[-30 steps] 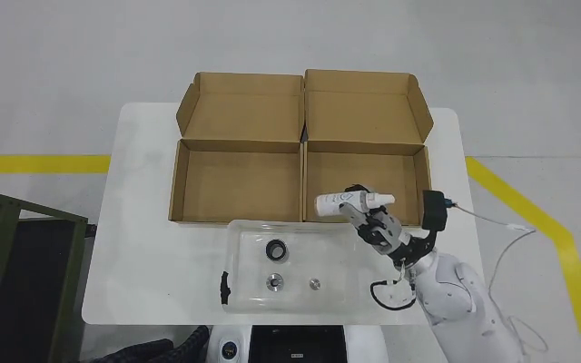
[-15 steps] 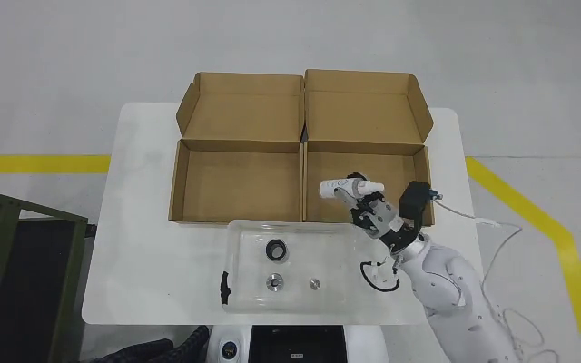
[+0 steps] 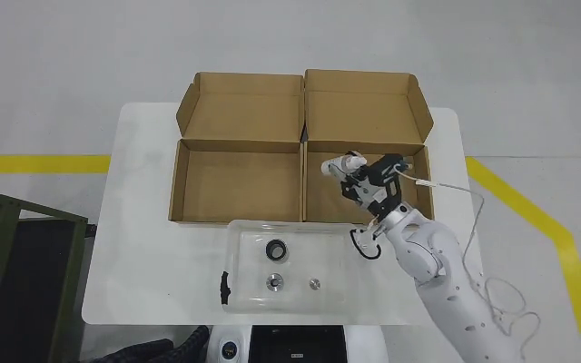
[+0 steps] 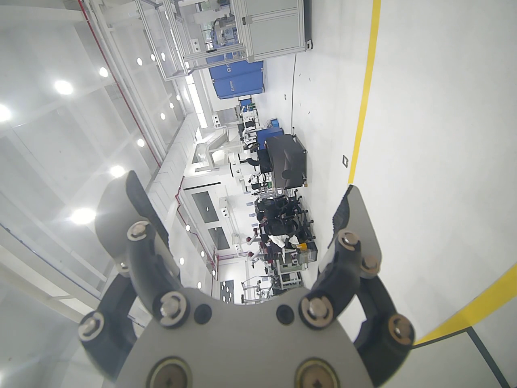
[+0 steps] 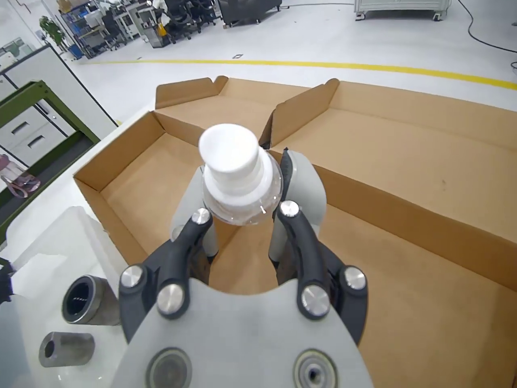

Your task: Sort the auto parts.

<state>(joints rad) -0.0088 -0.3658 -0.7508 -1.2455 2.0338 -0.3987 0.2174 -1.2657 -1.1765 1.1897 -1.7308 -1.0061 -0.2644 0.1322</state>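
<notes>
- Auto parts sit in two places: a white capped part (image 3: 338, 164) (image 5: 236, 175) is clamped in the right gripper (image 3: 352, 177) (image 5: 242, 199), and the others lie in a clear tray (image 3: 238, 238) at the near side of the counter (image 3: 136, 227).
- The white capped part hangs over the left half of the right box (image 3: 322, 195), with its cap pointing right. Whether it touches the box floor cannot be told.
- In the right wrist view the cap faces the camera. Most of the body behind it is hidden by the cap and the fingers (image 5: 301, 187) pressed on either side.
- The left box (image 3: 236, 186) stands just beside the right box, with both lids folded back on the far side.
- In the tray, a black ring (image 3: 275, 249) lies towards the far side, with a round metal piece (image 3: 273, 282) and a smaller metal piece (image 3: 313, 283) nearer. They are too small to make out further.
- A dark object (image 3: 224, 288) sits at the tray's left end; what it is cannot be told.
- The left gripper (image 4: 242, 187) is spread wide, holds nothing and faces the hall.
</notes>
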